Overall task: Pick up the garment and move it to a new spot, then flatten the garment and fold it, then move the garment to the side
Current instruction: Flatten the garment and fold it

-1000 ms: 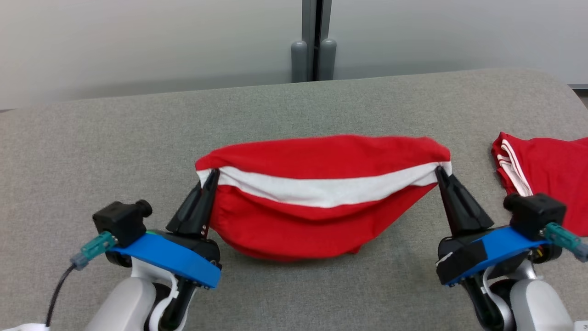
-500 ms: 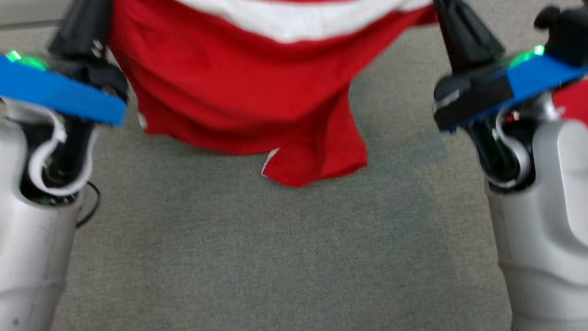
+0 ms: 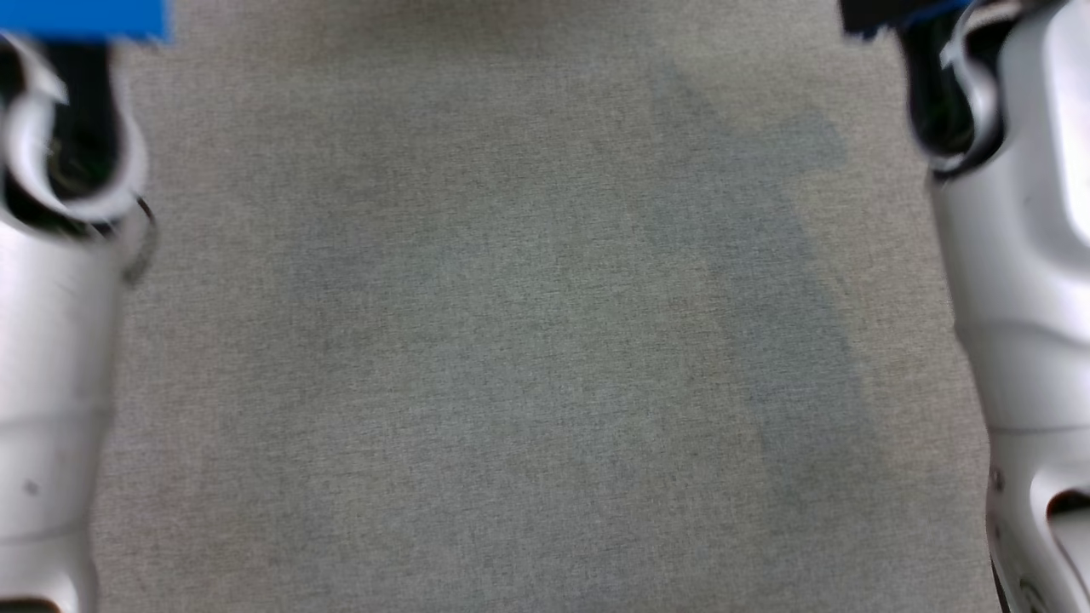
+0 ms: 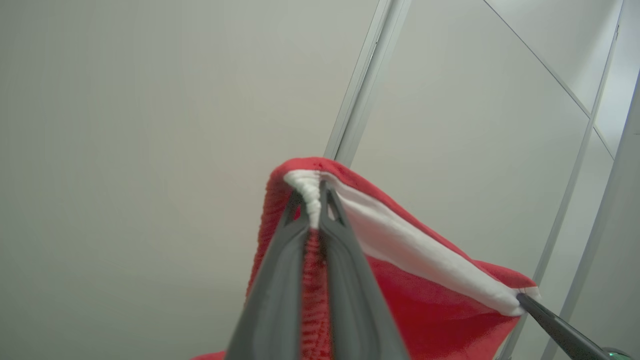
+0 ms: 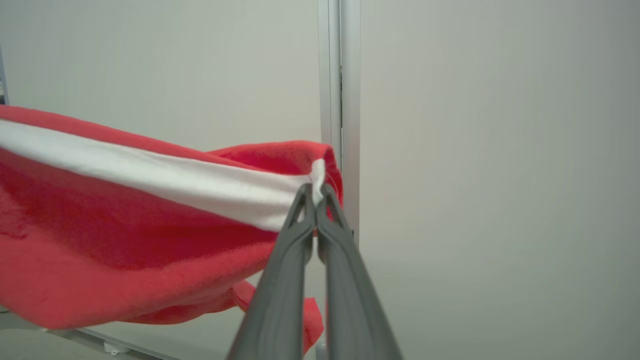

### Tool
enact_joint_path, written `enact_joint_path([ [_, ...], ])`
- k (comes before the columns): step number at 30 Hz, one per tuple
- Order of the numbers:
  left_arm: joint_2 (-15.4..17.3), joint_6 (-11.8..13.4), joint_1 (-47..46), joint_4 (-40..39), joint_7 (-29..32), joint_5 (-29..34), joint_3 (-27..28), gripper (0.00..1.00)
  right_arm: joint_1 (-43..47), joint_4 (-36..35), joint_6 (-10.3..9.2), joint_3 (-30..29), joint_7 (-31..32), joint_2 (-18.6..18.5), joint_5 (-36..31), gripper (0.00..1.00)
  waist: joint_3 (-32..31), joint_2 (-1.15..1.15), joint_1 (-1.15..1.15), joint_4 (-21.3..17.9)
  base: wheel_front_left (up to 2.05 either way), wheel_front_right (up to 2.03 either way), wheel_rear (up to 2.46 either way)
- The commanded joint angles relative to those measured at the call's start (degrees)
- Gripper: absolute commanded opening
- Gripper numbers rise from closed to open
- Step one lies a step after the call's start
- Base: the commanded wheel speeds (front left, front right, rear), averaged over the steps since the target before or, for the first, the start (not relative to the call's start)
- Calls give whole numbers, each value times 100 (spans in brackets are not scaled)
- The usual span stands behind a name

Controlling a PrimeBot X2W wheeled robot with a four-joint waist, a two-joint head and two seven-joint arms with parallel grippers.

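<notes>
left gripper [image 4: 314,195], right gripper [image 5: 315,189], each clamped on an end of the garment [image 5: 125,240], fingers [image 5: 280,285] aimed at wall [image 5: 500,150]

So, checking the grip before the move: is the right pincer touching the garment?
Touching. The right wrist view shows the right pincer shut on the white band of the garment, with cloth pinched between its closed jaws.

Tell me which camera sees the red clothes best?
The right wrist view. It shows a wide stretch of the red clothes and their white band, hanging from the right gripper. The left wrist view shows a smaller piece pinched by the left gripper. The head view looks at the grey table.
</notes>
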Motion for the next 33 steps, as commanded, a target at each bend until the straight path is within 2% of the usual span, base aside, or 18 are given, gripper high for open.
enact_joint_path([
  [1, -22, -47, 301, 81, -65, -49, -138, 0, 291, 183, 3, 155, -2, -74, 102, 0, -6, 0, -1, 24, 0, 0, 0],
  [8, -60, -48, 1763, 374, -278, -409, -738, 0, 1247, 766, 3, 937, 176, -479, 722, 0, -235, 0, -1, 118, 0, 0, 0],
  [9, -60, -48, 1763, 374, -278, -409, -738, 0, 1247, 766, 3, 937, 176, -479, 722, 0, -235, 0, -1, 118, 0, 0, 0],
  [13, -187, -49, 2730, 262, -296, -546, -707, 0, 1842, 663, 3, 1243, 359, -750, 1207, 0, -501, 0, -1, 156, 0, 0, 0],
  [17, -311, -49, 3674, 22, -294, -669, -733, 0, 2592, 269, 2, 1307, 626, -1070, 1603, 0, -898, 0, -1, 246, 0, 0, 0],
  [22, 37, -40, 4747, -343, -283, -686, -1161, 0, 3807, -739, 3, 1073, 1328, -1383, 1754, 0, -1388, 0, -1, 287, 0, 0, 0],
  [25, 213, 133, 5339, -742, -151, -720, -1284, 0, 4656, -1510, 1, 667, 1897, -1496, 1539, 0, -1589, 0, -1, 270, 0, 0, 0],
  [29, 477, 449, 6108, -1458, 137, -873, -1369, 0, 5832, -2678, 1, -184, 2817, -1263, 1088, 0, -1728, 0, -1, 261, 0, 0, 0],
  [33, 659, 846, 6637, -2154, 448, -991, -1442, 0, 6802, -4094, 2, -997, 3732, -749, 629, 0, -1720, 0, -1, 295, 0, 0, 0],
])
